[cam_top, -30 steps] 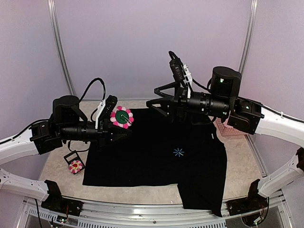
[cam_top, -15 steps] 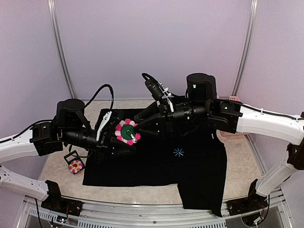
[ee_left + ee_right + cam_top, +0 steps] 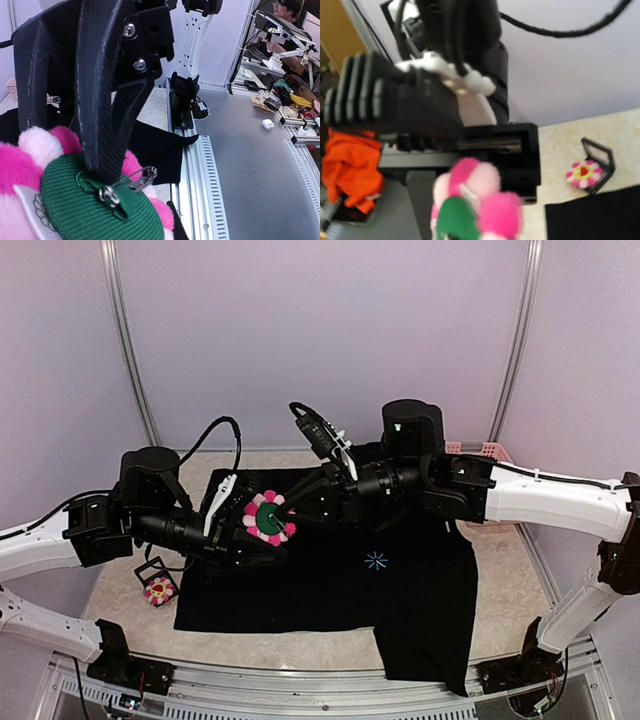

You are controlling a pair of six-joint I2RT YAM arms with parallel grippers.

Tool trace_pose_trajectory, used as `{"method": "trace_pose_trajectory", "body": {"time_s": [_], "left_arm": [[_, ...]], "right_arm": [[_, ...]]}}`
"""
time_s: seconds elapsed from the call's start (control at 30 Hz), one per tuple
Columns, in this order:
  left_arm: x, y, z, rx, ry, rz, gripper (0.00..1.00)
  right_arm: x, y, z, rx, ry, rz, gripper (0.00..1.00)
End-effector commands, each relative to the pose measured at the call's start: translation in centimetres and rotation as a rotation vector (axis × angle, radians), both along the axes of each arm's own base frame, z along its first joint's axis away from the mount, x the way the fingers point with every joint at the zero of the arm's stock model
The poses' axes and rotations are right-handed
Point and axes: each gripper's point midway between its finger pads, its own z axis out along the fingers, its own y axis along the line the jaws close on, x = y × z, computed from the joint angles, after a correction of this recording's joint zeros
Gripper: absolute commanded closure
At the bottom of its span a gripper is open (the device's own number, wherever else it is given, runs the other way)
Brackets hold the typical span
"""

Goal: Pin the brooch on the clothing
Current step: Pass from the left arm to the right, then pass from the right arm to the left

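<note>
Here, a pink-and-white plush flower brooch [image 3: 268,518] with dark green back hangs above the black T-shirt [image 3: 340,590].
The left gripper [image 3: 250,532] clamps it; a finger [image 3: 107,150] of the right gripper [image 3: 297,508] touches its silver safety pin [image 3: 131,182], spread unclear.

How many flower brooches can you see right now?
2. One brooch is held by the left gripper above the black T-shirt; the second flower brooch lies in a small open black box on the table, left of the shirt. More could be hidden under the shirt.
</note>
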Motion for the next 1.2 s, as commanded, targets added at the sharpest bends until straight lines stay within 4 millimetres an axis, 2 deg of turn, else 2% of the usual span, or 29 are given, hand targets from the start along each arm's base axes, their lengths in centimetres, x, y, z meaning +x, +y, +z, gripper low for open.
{"method": "trace_pose_trajectory", "body": {"time_s": [0.0,0.07,0.13,0.23,0.27,0.47,0.53,0.63,0.7,0.83,0.87,1.0,1.1,1.17], "left_arm": [[-0.1,-0.1,1.2,-0.023,-0.027,-0.004,1.00],[0.1,-0.1,1.3,-0.024,-0.028,0.009,1.00],[0.7,0.0,1.7,-0.034,-0.032,0.047,0.99],[1.8,0.3,2.4,-0.069,-0.051,0.112,0.65],[2.2,0.5,2.8,-0.088,-0.063,0.135,0.57],[3.1,4.1,7.0,-0.322,-0.130,0.268,0.33],[2.5,5.1,8.6,-0.404,-0.140,0.270,0.31],[2.2,5.1,9.4,-0.436,-0.119,0.254,0.33],[2.1,4.4,9.0,-0.413,-0.093,0.225,0.38],[1.8,3.6,8.5,-0.388,-0.068,0.177,0.60],[1.7,3.4,8.4,-0.383,-0.064,0.167,0.63],[1.7,3.0,8.0,-0.369,-0.045,0.154,0.63],[1.4,2.8,8.2,-0.374,-0.043,0.130,0.74],[1.1,2.7,8.3,-0.376,-0.042,0.115,0.77]], "right_arm": [[-0.9,-0.1,0.5,0.032,-0.001,0.042,0.94],[-1.2,-0.3,0.8,0.045,-0.006,0.049,1.00],[-1.3,-0.5,1.0,0.051,-0.009,0.049,1.00],[-1.5,-0.9,2.1,0.094,-0.022,0.044,1.00],[-1.5,-1.1,2.5,0.108,-0.029,0.034,1.00],[-1.5,-1.9,4.6,0.209,-0.058,-0.018,1.00],[-1.6,-1.4,4.6,0.208,-0.072,-0.026,1.00],[-1.8,-1.1,4.8,0.220,-0.084,-0.021,1.00],[-1.9,-1.0,4.9,0.231,-0.085,-0.014,1.00],[-2.1,-1.0,5.3,0.254,-0.094,-0.013,1.00],[-2.0,-1.0,5.5,0.259,-0.097,-0.015,1.00],[-1.9,-0.9,5.5,0.261,-0.102,-0.021,1.00],[-2.0,-0.8,5.4,0.259,-0.102,-0.015,1.00],[-1.9,-0.7,5.1,0.249,-0.103,-0.021,1.00]]}}
